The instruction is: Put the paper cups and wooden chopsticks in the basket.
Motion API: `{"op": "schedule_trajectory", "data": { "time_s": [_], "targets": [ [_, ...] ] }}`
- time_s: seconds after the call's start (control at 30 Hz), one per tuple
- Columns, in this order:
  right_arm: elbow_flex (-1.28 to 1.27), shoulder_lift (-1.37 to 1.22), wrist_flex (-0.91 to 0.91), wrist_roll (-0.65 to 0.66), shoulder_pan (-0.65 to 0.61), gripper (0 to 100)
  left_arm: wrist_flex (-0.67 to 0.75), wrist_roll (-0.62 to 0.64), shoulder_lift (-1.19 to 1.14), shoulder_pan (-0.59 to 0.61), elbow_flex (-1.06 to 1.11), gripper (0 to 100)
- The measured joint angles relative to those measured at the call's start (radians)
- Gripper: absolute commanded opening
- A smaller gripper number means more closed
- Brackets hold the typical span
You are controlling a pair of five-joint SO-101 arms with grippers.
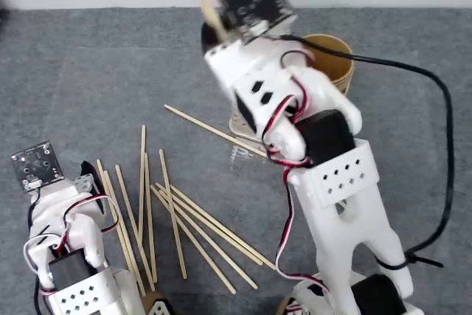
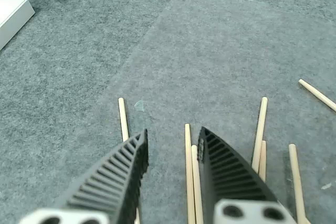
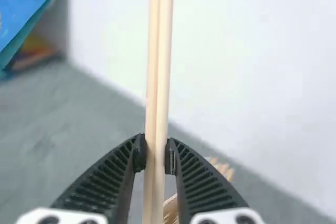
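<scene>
Right gripper point(image 3: 155, 141) pinches what look like two smooth wooden chopsticks point(image 3: 160, 51); left gripper point(image 2: 173, 131) hangs, ribbed jaws spread, over felt point(image 2: 210, 51).

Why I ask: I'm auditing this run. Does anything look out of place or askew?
Yes: loose chopsticks lie scattered on the grey mat at mixed angles, with one stray stick apart from the rest. The right pincer is shut on a pair of chopsticks held upright. Nothing looks broken.
</scene>
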State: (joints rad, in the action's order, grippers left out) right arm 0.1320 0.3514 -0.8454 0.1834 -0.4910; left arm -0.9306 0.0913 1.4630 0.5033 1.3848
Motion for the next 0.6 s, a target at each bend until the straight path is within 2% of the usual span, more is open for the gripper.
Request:
{"op": "schedule_trajectory", "data": {
  "time_s": [0.27, 0.5, 0.6],
  "targets": [
    [-0.353, 0.054, 0.488, -0.038, 0.074, 0.8, 0.000, 0.000, 0.000, 0.000, 0.000, 16],
    [-0.628, 0.055, 0.723, -0.046, 0.150, 1.6, 0.000, 0.000, 0.000, 0.000, 0.000, 16],
    [-0.700, 0.055, 0.770, -0.046, 0.163, 9.2, 0.000, 0.000, 0.000, 0.000, 0.000, 16]
  ]
}}
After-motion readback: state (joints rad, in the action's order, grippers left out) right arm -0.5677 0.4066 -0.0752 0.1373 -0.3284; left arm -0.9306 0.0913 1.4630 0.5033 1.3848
